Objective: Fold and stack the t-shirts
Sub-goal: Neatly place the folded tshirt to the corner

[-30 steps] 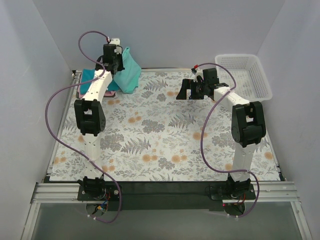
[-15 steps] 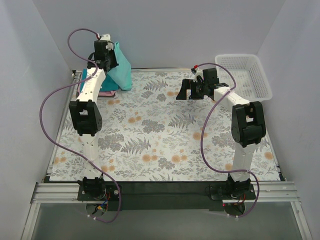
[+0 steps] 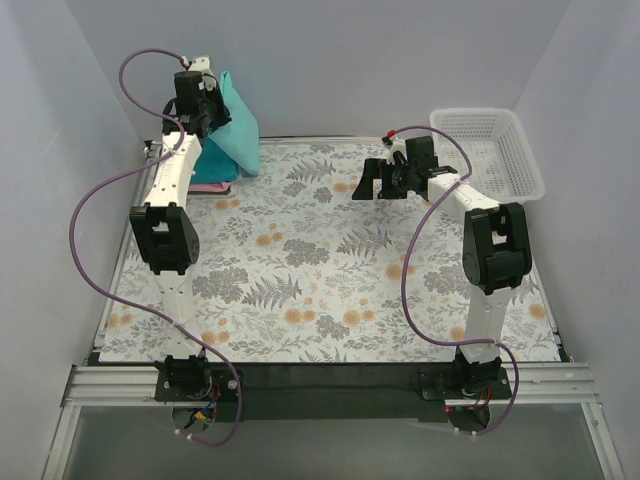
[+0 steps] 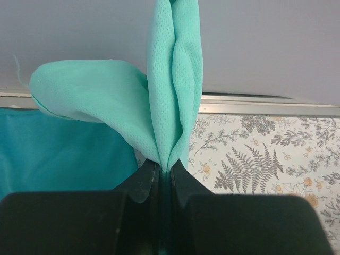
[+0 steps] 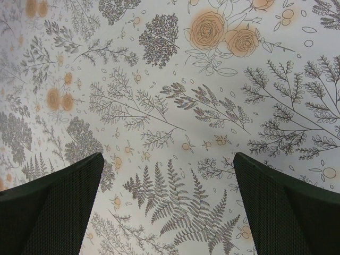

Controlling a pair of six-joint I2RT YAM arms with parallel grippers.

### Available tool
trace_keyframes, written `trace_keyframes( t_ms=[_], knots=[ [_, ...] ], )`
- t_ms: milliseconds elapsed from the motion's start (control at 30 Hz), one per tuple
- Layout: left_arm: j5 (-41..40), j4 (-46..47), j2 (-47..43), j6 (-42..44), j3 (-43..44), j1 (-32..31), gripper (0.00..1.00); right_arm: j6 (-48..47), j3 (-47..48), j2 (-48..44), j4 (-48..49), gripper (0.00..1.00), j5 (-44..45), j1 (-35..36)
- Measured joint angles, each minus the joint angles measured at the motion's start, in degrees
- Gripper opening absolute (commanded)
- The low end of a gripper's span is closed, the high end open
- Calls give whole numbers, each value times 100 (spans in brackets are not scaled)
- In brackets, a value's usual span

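Note:
My left gripper (image 3: 208,103) is raised over the table's far left corner, shut on a pinched fold of the sea-green t-shirt (image 3: 236,132). The shirt hangs from it down toward the mat. In the left wrist view the jaws (image 4: 166,168) are pressed together on the sea-green t-shirt (image 4: 175,79). A darker teal-blue t-shirt (image 4: 64,154) (image 3: 207,170) lies flat below, also seen under the arm. A thin pink edge (image 3: 218,187) shows beneath it. My right gripper (image 3: 373,182) hovers open over the far middle of the mat, with only floral mat between its fingers (image 5: 64,196).
A white mesh basket (image 3: 520,150) stands at the far right corner. The floral mat (image 3: 330,270) covers the table, with walls close at the back and on both sides. The metal rail (image 4: 265,103) runs along the far edge.
My left gripper has risen and swung to the far left with the sea-green shirt, pulling it higher off the stack. The right arm has not moved.

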Motion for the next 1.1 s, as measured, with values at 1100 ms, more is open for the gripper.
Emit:
trace_keyframes(
  t_ms=[1100],
  knots=[
    [887,-514,706,778,214,1633,4,-63,0,20,-105,98,-42,66]
  ],
)
